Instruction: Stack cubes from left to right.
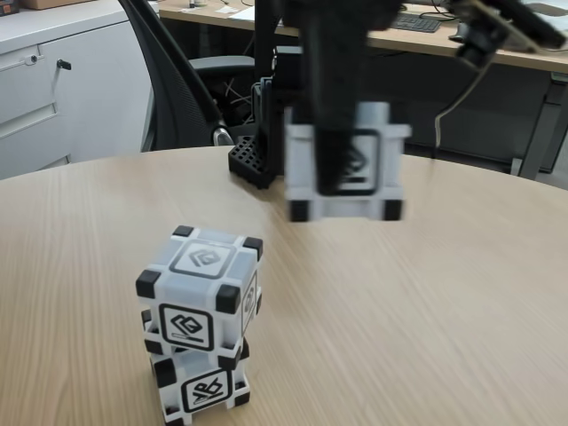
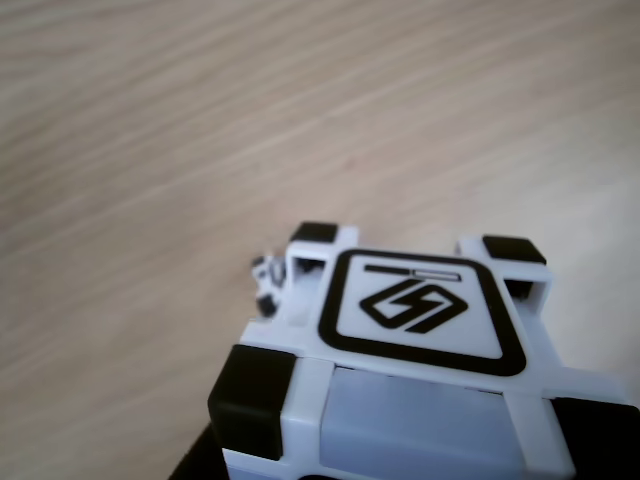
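Currently, a third cube is gripped by the tool and is held in the air above the surface, clear of the wood. It is blurred in the fixed view, where one dark finger is seen crossing its front face; the tool is closed on this cube. In that view the lifted cube is placed right of and behind the other two, well apart from them.

Near the lower left of the fixed view, two cubes are found stacked. The upper cube is seated on the lower cube, turned slightly out of line with it, so that its corners overhang a little. A black line symbol is carried on each visible face, and black blocks are set at the corners. The lower cube is rested on the pale wood-grain surface.

In the other view the held cube is seen from close above, with a framed black symbol on its top face and black corner blocks around it. Beside its left edge, far below, a small black-and-white shape is glimpsed on the surface; it is too small to be identified with certainty.

Behind the surface in the fixed view, a black perforated base, an office chair, a white cabinet and a desk with a keyboard are visible.
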Robot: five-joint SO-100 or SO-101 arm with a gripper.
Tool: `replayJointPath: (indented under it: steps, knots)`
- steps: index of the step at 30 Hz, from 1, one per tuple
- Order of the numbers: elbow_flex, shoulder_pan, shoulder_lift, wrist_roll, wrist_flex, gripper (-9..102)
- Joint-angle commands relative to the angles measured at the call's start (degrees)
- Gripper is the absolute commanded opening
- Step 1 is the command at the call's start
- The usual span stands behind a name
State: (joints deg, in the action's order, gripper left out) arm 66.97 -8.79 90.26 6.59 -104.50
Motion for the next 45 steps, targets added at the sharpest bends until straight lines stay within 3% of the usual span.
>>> replayJointPath:
  steps: [1,22,45]
  knots:
    - [-0.2,-2.5,2.9,-0.6,-1.1,0]
    - [-0.2,-13.7,2.5,-5.4,-1.0,0]
    - [-0.2,-14.1,-1.7,-6.2,-0.4,0]
